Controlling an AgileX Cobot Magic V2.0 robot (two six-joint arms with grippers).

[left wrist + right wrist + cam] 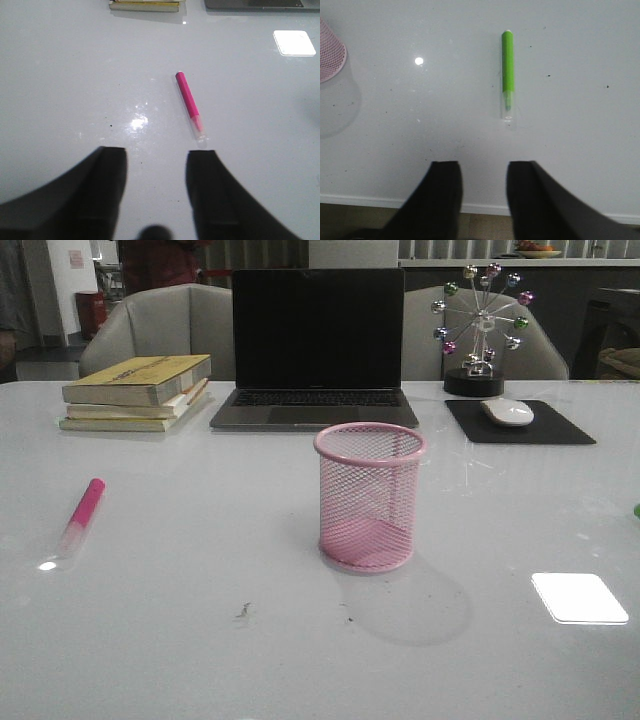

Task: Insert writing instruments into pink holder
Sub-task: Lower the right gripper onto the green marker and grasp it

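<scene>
The pink holder point(369, 497) stands upright and empty at the table's middle; its edge point(330, 52) shows in the right wrist view. The pink highlighter point(82, 516) lies flat on the table at the left, clear cap toward the front. In the left wrist view this marker point(189, 102) lies just beyond my open left gripper point(157, 156), its cap near one fingertip. The green highlighter point(507, 72) lies flat ahead of my open right gripper point(483, 167); only a green sliver point(636, 510) shows at the front view's right edge. Neither gripper appears in the front view.
At the back stand a stack of books point(137, 392), an open laptop point(316, 348), a black mouse pad point(518, 422) with a white mouse point(508, 412), and a ferris-wheel ornament point(482, 328). The table's front edge point(480, 207) runs under my right gripper.
</scene>
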